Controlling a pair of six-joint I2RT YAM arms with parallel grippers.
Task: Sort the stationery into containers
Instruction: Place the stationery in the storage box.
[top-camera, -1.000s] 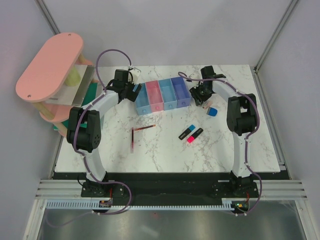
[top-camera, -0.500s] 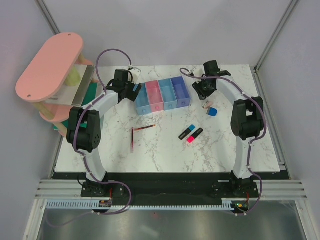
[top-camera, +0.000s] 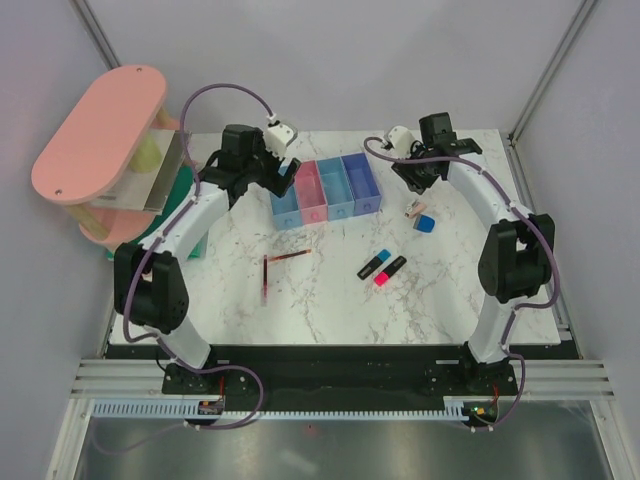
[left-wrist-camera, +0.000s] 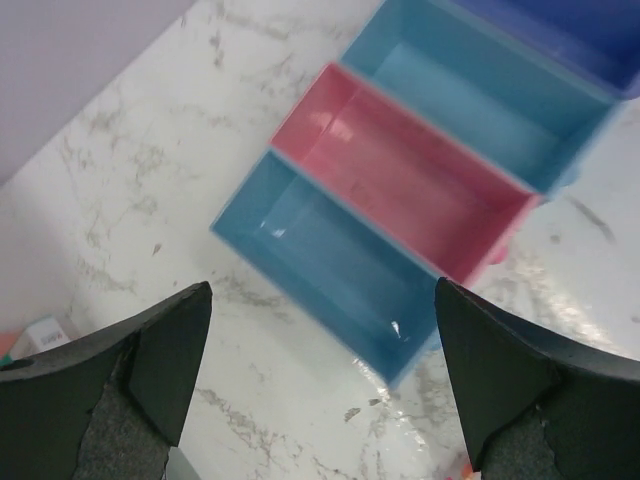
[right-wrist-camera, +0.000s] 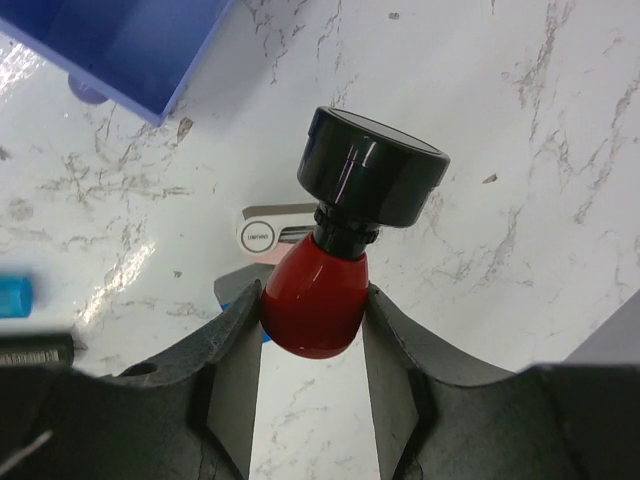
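The right gripper (right-wrist-camera: 312, 320) is clenched on the red bulb of the capped piece (right-wrist-camera: 370, 165), black cap pointing away from the wrist. The piece hangs off the table, at 3 o'clock from the purple bin (top-camera: 360, 180) in the top view. The eraser (top-camera: 414, 209) and blue block (top-camera: 424, 224) lie on the table at about 6 o'clock from that gripper.

The left gripper (left-wrist-camera: 325, 345) is released, with its fingers spread wide and nothing between them. It hovers over the left end of the bins (top-camera: 325, 213), which all look bare inside.

The step in hand looks like the carry of the capped piece to a bin. The next move calls for a short shift toward 9 o'clock, until the piece is inside the purple rim, and then a release low enough that the round bulb does not bounce out. Which bin it belongs in I cannot tell.

The pens (top-camera: 285, 257) lie at 6 o'clock from the bins. The highlighters (top-camera: 383, 267) lie at 5 o'clock from them, unsorted.

The only writing is a small round mark on the eraser's sleeve, too small to read.
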